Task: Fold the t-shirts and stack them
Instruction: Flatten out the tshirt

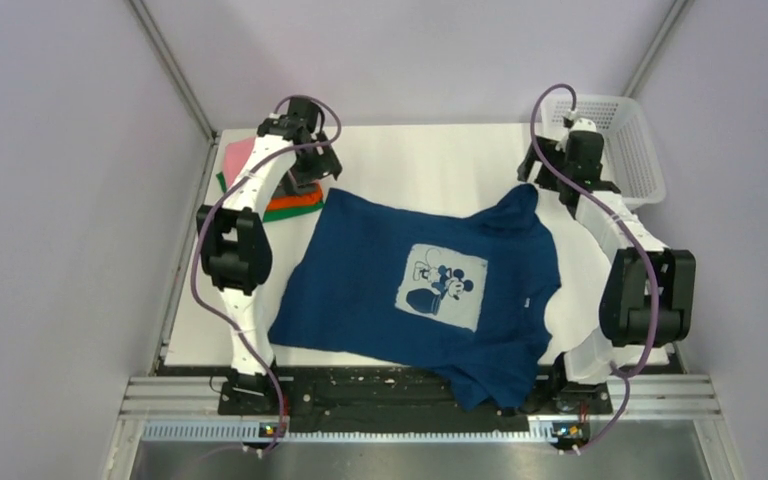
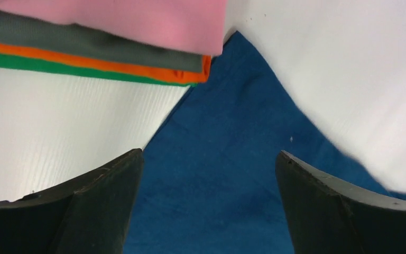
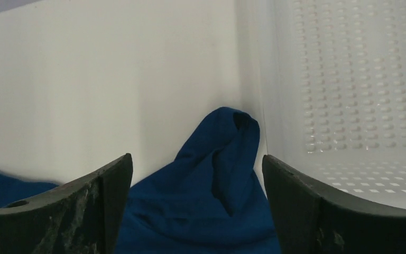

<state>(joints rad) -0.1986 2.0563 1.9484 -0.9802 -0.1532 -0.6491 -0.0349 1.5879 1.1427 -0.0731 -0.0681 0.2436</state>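
A robotics lab cell. Plain pale panels [image 1: 50,200] wall in a white table [image 1: 430,160] (metal struts [image 1: 172,70] at the far corners); aluminium rail [image 1: 160,395] edges its near side.

The left arm [image 1: 238,245] and right arm [image 1: 645,285] both stretch forward, left fingers [image 2: 84,211] and right fingers [image 3: 74,211] spread wide.

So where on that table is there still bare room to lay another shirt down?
The widest bare patch of the table is the far strip, beyond the blue shirt, between the folded stack and the basket. Crowded: the stack's corner by the left pincer, and the basket side, where the right pincer hangs over a sleeve.
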